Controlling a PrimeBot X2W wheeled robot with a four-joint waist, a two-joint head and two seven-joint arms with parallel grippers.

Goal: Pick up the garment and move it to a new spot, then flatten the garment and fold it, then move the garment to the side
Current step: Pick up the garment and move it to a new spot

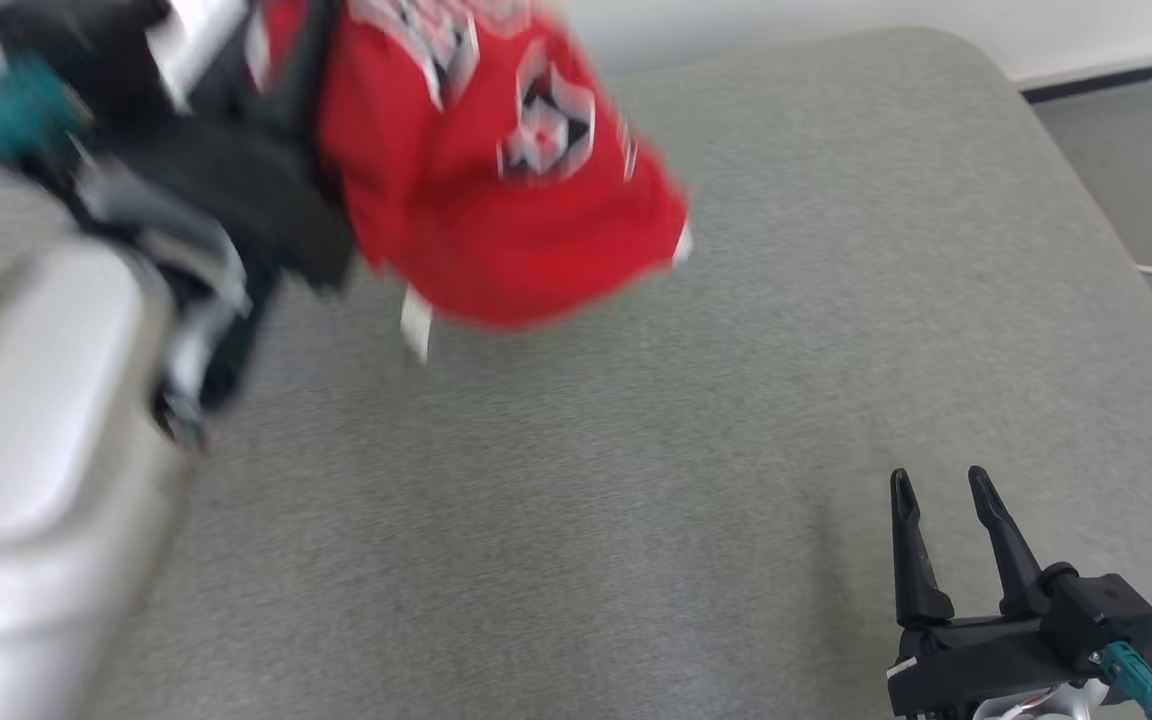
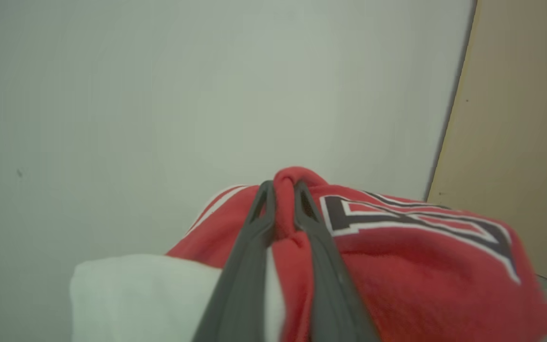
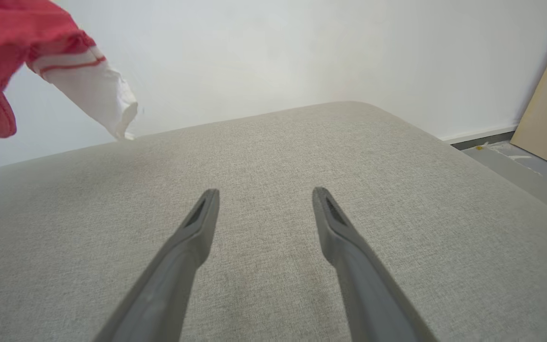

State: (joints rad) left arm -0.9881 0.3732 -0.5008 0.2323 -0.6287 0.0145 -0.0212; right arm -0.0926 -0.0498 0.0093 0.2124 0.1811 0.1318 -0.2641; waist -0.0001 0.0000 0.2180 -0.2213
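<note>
Over one grey cushion (image 1: 636,470), two left fingers (image 2: 253,230) pinch one red garment (image 1: 496,220).

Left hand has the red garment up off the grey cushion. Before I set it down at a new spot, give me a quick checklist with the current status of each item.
1. Left hand grip on the garment: ok, a red fold is pinched between its fingers.
2. Right hand free to help: ok, open and holding nothing.
3. Garment off the cushion: ok by the right wrist view, where the white sleeve hangs in the air.
4. Garment flat: not ok, it hangs bunched from one pinch.
5. Head view sharp enough for placing: not ok, the garment is blurred there.
</note>
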